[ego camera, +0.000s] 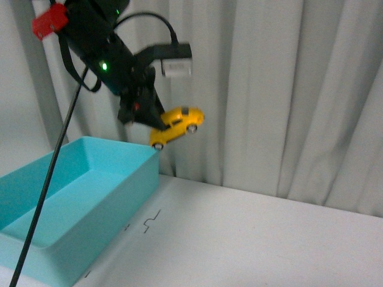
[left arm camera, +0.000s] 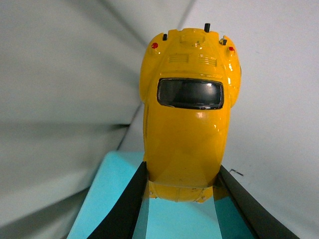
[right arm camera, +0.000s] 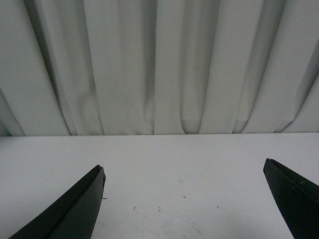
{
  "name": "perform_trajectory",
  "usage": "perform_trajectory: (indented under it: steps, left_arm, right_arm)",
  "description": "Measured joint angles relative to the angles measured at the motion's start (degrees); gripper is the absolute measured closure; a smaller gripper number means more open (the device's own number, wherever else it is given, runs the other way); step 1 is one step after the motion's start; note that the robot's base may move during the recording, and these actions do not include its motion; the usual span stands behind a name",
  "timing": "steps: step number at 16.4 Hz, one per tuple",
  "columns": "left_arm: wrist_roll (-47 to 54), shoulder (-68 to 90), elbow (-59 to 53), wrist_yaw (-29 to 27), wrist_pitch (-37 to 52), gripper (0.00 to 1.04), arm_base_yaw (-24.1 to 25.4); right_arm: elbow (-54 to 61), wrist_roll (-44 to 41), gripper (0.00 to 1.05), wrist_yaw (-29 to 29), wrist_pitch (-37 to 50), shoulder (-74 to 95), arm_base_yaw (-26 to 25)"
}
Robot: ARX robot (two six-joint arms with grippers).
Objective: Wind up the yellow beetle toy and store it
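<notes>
My left jaws pinch the yellow beetle toy (ego camera: 178, 124), tilted in mid-air above the far corner of the teal bin (ego camera: 119, 215); my right jaws hang spread over the desk (right arm camera: 164, 149).

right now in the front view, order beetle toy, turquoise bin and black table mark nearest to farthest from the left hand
1. yellow beetle toy, gripped in the left hand, raised.
2. turquoise bin, just below and leftward.
3. black table mark, lower down, right of the bin.
</notes>
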State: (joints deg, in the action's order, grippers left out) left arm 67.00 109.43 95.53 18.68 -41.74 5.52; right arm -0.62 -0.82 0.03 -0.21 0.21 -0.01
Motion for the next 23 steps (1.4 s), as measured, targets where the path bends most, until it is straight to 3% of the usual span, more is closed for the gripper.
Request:
perform_trajectory:
  steps: [4, 8, 13, 23]
  left_arm:
    - [-16.9, -2.2, 4.2, 1.0, 0.0, 0.73, 9.7]
    - [-30.3, 2.4, 2.6, -8.4, -0.5, 0.74, 16.0]
    - [-40.6, 9.5, -1.7, -18.8, 3.9, 0.74, 18.4]
    - [-44.0, 18.1, -2.9, -24.8, 7.7, 0.74, 17.6]
  right_arm:
    - [0.0, 0.0, 0.07, 0.0, 0.0, 0.0, 0.0]
    - [0.0, 0.0, 0.07, 0.0, 0.0, 0.0, 0.0]
    - [0.0, 0.0, 0.07, 0.0, 0.0, 0.0, 0.0]
    - [0.0, 0.0, 0.07, 0.0, 0.0, 0.0, 0.0]
